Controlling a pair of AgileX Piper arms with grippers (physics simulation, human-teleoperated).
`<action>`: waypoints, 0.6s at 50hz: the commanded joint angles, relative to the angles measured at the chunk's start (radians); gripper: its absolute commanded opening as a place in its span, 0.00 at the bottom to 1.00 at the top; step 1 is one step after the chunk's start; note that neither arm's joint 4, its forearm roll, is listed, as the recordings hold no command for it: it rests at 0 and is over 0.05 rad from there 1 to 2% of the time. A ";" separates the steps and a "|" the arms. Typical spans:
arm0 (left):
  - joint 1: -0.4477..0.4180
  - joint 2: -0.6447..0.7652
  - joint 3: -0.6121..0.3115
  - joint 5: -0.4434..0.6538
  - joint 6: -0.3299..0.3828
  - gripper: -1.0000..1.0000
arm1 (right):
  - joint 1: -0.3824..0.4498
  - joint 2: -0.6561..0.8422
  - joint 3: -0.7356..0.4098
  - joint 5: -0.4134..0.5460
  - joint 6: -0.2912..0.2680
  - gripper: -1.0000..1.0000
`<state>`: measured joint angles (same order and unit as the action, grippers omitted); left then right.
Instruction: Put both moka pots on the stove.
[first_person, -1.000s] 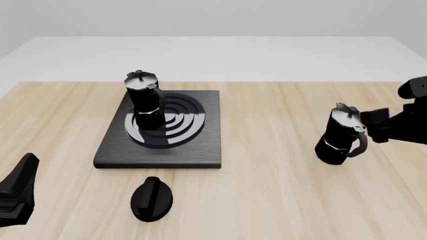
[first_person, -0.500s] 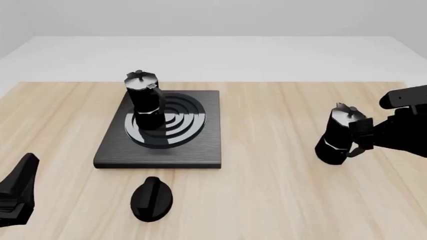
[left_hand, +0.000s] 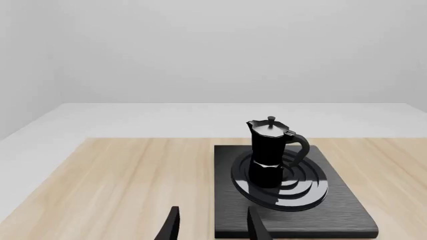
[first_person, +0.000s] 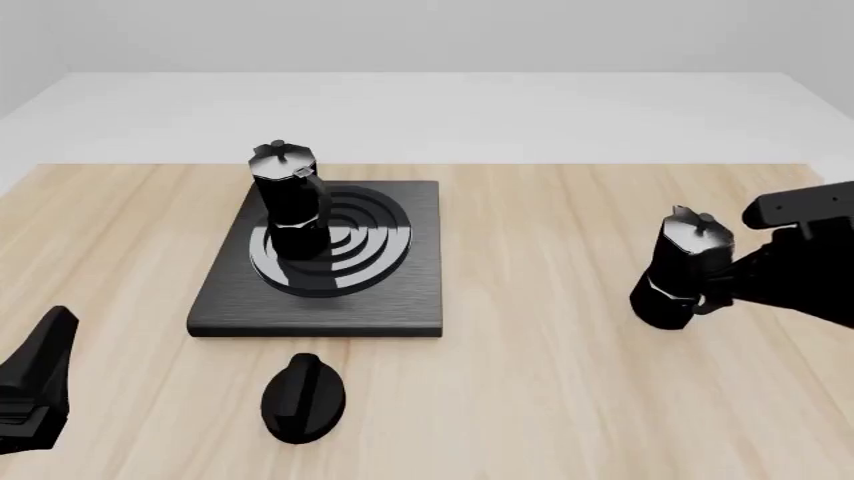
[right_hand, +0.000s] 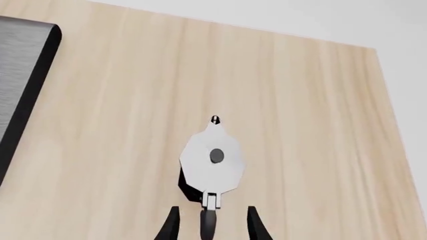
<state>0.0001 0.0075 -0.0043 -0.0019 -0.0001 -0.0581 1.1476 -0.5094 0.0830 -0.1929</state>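
One moka pot (first_person: 291, 200) stands upright on the burner rings of the stove (first_person: 400, 300); both also show in the left wrist view, pot (left_hand: 270, 152) and stove (left_hand: 347, 210). The second moka pot (first_person: 678, 270) stands upright on the wooden table at the right, apart from the stove. My right gripper (first_person: 722, 287) is open, with its fingers on either side of that pot's handle; the right wrist view shows the pot's lid (right_hand: 213, 160) from above and the handle between the fingers (right_hand: 170, 225). My left gripper (first_person: 34, 385) is open and empty at the near left.
A flat oval black knob (first_person: 304, 398) lies on the table in front of the stove. The stove's edge shows in the right wrist view (right_hand: 20, 60). The table's far edge meets a white surface behind.
My right gripper has moved left and down to the second pot, and its fingers now straddle the handle. The pots and the left arm have not moved.
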 joint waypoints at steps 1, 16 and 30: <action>0.000 0.000 0.000 0.000 0.000 1.00 | -0.003 0.047 0.011 -0.043 0.001 1.00; 0.000 0.000 0.000 0.000 0.000 1.00 | -0.002 0.099 0.022 -0.085 0.007 1.00; 0.000 0.000 0.000 0.000 0.000 1.00 | 0.000 0.130 0.032 -0.110 0.011 1.00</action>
<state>0.0001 0.0075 -0.0043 -0.0019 -0.0002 -0.0580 1.2518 -0.4846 -0.0053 -0.1841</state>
